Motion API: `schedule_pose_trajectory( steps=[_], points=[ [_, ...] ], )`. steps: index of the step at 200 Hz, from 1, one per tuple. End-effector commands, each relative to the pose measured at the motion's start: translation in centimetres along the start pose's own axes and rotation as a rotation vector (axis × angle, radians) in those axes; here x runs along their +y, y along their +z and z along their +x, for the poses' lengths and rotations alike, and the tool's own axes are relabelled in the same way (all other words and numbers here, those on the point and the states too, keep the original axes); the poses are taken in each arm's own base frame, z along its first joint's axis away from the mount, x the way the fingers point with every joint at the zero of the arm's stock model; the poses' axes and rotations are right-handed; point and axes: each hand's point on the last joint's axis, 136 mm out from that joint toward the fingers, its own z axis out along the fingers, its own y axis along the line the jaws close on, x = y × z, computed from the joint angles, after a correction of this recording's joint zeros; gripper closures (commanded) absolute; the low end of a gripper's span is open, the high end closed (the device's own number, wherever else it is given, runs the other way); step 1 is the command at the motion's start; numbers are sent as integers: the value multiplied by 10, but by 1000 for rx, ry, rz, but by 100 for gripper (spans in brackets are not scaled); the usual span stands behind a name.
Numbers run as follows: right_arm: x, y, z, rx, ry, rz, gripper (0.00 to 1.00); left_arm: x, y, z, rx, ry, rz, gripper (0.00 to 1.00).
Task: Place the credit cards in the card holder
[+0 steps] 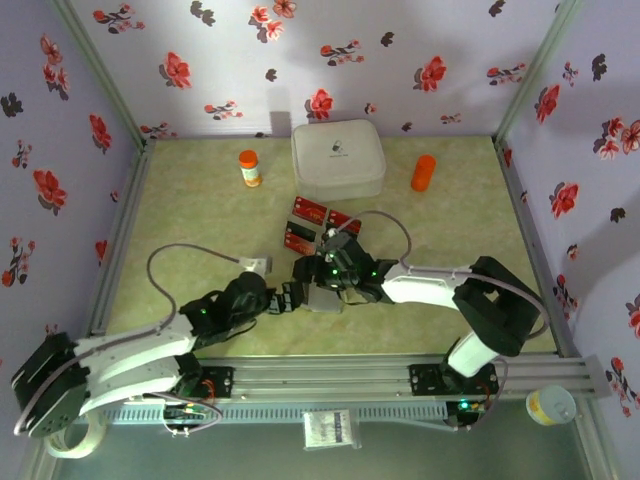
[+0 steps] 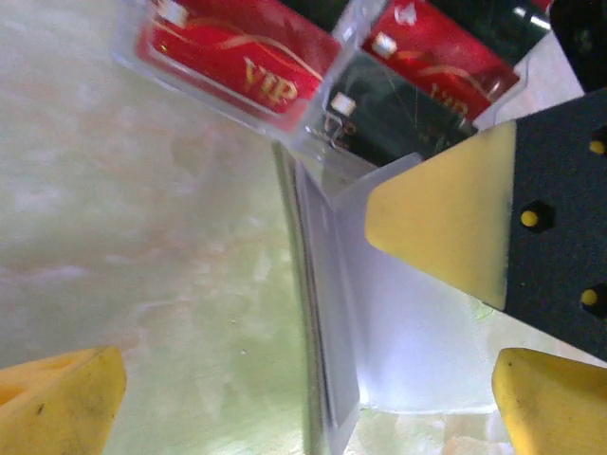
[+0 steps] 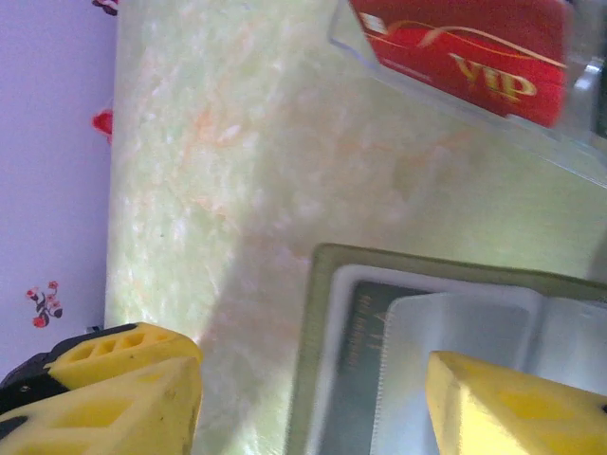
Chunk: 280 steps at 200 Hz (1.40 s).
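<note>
In the top view the card holder (image 1: 321, 298) is lying open on the green bench (image 1: 200, 210), a little below the middle of the frame, and both claws are meeting over it. The left claw (image 1: 291, 298) is pointing in from the lower left and sitting just beside the holder's left edge. The right claw (image 1: 335, 272) is pointing in from the right and hanging over the holder's upper side. Three red credit cards (image 1: 299, 238) are lying just above the claws, between them and the white case (image 1: 338, 158) at the back.

In the left wrist view the left claw (image 2: 303, 417) is standing wide, its yellow fingertips (image 2: 62, 398) sitting in the two lower corners. The holder's edge and pale inside (image 2: 398, 341) are running up between them, and neither tip is touching it. A yellow-tipped finger of the right claw (image 2: 446, 218) is lying over that pale inside from the right. Red cards marked VIP (image 2: 237, 57) and a dark card (image 2: 398, 123) are showing behind clear sleeves along the top.

In the right wrist view the right claw (image 3: 308, 379) is also standing apart and holding nothing. One finger (image 3: 123, 389) is hanging over bare bench at the lower left, and the other is over the holder's grey inside (image 3: 455, 322), with the olive rim between them
</note>
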Motion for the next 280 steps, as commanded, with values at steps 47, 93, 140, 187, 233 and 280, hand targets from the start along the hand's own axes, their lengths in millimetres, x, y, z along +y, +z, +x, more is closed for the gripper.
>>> schedule_pose_trajectory(
  steps=[47,93,140,187,233,280],
  points=[
    [1,37,4,37,19,11,34,50,-22,-2,-28,-15,-143,0],
    [-6,45,8,42,45,-5,34,62,-15,12,14,-4,-179,0],
    [-6,43,8,34,68,-25,35,62,-3,23,88,46,-190,0],
    [-4,41,6,28,78,-31,35,49,10,17,104,78,-173,0],
    [-2,49,8,38,107,-70,35,41,20,16,122,103,-159,0],
    [-2,53,8,34,131,-82,35,40,29,21,144,114,-162,0]
  ],
)
